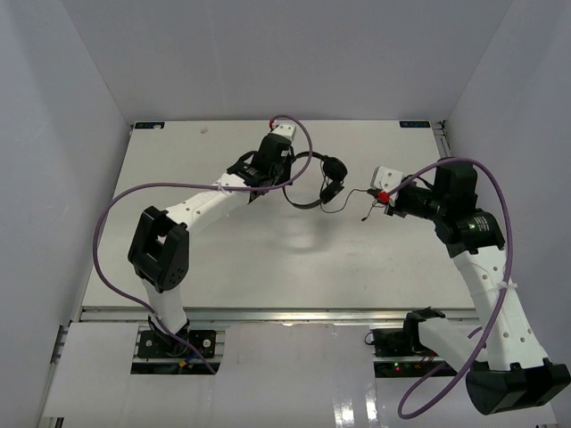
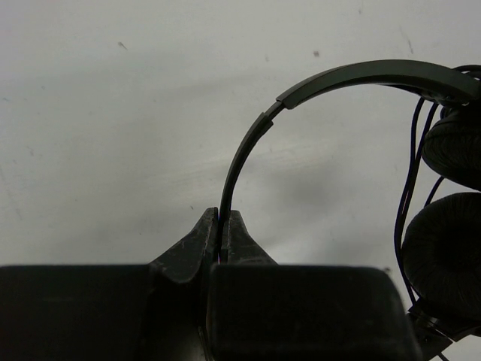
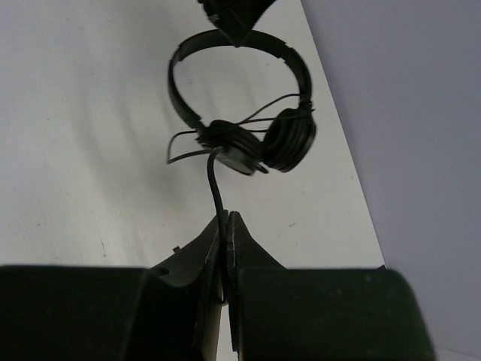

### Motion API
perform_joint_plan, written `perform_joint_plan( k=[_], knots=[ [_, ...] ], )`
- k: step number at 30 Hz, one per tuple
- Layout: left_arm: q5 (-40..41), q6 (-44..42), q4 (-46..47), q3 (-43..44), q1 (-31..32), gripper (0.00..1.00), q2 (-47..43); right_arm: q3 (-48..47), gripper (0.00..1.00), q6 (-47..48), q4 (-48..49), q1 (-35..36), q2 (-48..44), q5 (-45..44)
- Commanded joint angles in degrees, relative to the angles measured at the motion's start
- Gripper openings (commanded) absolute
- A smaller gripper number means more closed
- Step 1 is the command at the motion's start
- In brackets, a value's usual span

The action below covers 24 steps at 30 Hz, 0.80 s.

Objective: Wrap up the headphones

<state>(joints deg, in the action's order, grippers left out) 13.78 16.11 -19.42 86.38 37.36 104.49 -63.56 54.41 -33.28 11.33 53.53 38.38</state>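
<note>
Observed from the near edge of the worktop [image 1: 223,267]:

1. The headphones [image 1: 323,183] sit over the far middle of the worktop, between the two arms. They appear to hang clear of the surface, with a soft shadow below them, though the overhead view does not settle this.

2. The left fingers [image 2: 199,241] are fully closed. They pinch the thin headband [image 2: 346,75] edge-on near the middle of its arc. The band rises out of the fingertips and curves over to the right.

3. The two earcups [image 3: 289,139] hang side by side at the ends of the band, padded faces close together. In the left wrist view they are at the right edge, one above the other.

4. The right fingers [image 3: 207,248] are also fully closed. They grip the thin black cable [image 3: 214,184] a short way out from the earcups. From the fingertips the cable runs up in a slight bend to the nearer earcup.

5. Several strands of cable cross the earcups and the gap between them, and one loop stands out to the left of the cups.

6. From above, the cable spans the gap between the headphones and the right arm. A short loose tail drops just beside the right fingertips.

7. The two arms are well apart, joined only by the headphones and their cable.
</note>
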Motion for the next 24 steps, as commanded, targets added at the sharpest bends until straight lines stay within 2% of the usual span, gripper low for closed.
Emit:
perform_joint_plan(
  k=[1, 9, 18, 24],
  knots=[
    [-8.2, -5.3, 5.0, -5.8, 3.1, 0.0, -6.1, 0.8, 0.08, -4.2, 9.0, 0.2, 1.5, -5.4],
    [-13.3, -7.6, 6.6, -14.5, 8.3, 0.0, -12.6, 3.2, 0.08, -10.4, 14.8, 0.2, 6.0, -7.1],
    [-18.8, -6.2, 8.3, -20.3, 10.9, 0.0, -19.7, 8.2, 0.08, -11.5, 21.1, 0.2, 9.5, -19.7],
    [-19.3, -5.8, 8.3, -22.2, 10.9, 0.0, -24.6, 9.2, 0.08, -13.8, 21.6, 0.2, 9.9, -19.4]
  ],
)
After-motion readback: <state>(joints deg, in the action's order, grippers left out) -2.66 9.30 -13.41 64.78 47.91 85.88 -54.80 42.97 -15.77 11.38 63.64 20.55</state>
